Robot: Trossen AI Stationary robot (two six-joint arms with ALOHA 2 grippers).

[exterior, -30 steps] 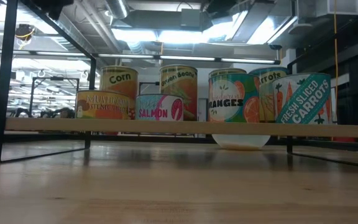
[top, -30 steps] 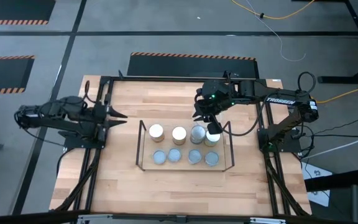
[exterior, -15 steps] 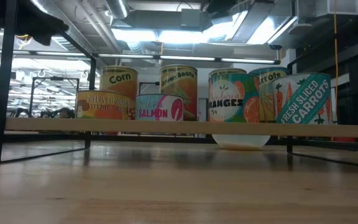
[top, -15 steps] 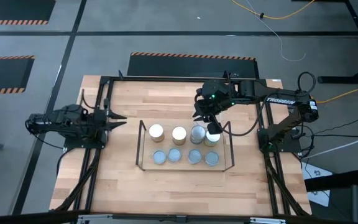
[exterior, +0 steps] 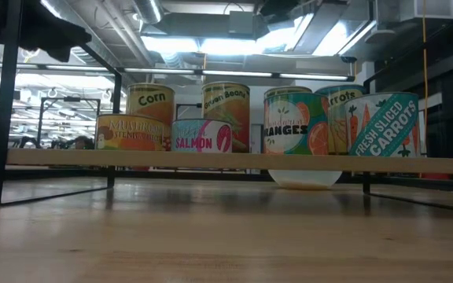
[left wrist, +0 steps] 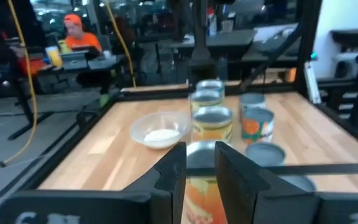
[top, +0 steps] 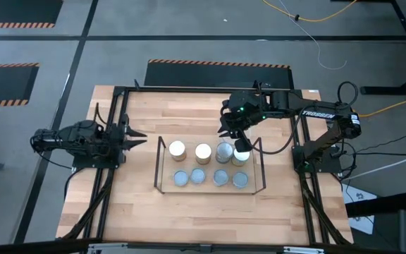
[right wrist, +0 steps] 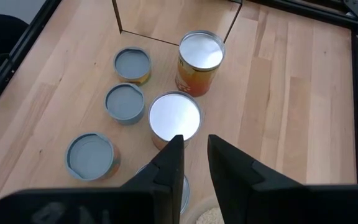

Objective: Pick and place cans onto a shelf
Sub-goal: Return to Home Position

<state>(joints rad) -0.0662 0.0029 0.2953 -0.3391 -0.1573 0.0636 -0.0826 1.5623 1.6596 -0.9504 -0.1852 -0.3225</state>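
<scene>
Eight cans stand in two rows on the shelf (top: 159, 164), a black rod rack at mid-table. The far row has white or silver tops (top: 177, 149), the near row blue-grey tops (top: 198, 176). The low view shows their labels (exterior: 151, 106). My right gripper (top: 232, 134) hovers above the far right cans, fingers nearly together and empty, over a white-topped can (right wrist: 174, 117). My left gripper (top: 141, 135) is left of the shelf, fingers nearly together (left wrist: 201, 165), empty, pointing at the cans (left wrist: 211, 124).
A clear round dish (left wrist: 160, 130) sits on the table by the shelf's far right corner, and also shows in the low view (exterior: 305, 179). The black frame (top: 189, 89) edges the table. A person in orange (left wrist: 73, 37) sits beyond the table.
My left arm has folded in from the table's left side, and its gripper has sunk a little, now showing at the low view's top left. It stays left of the shelf. The cans have not moved.
</scene>
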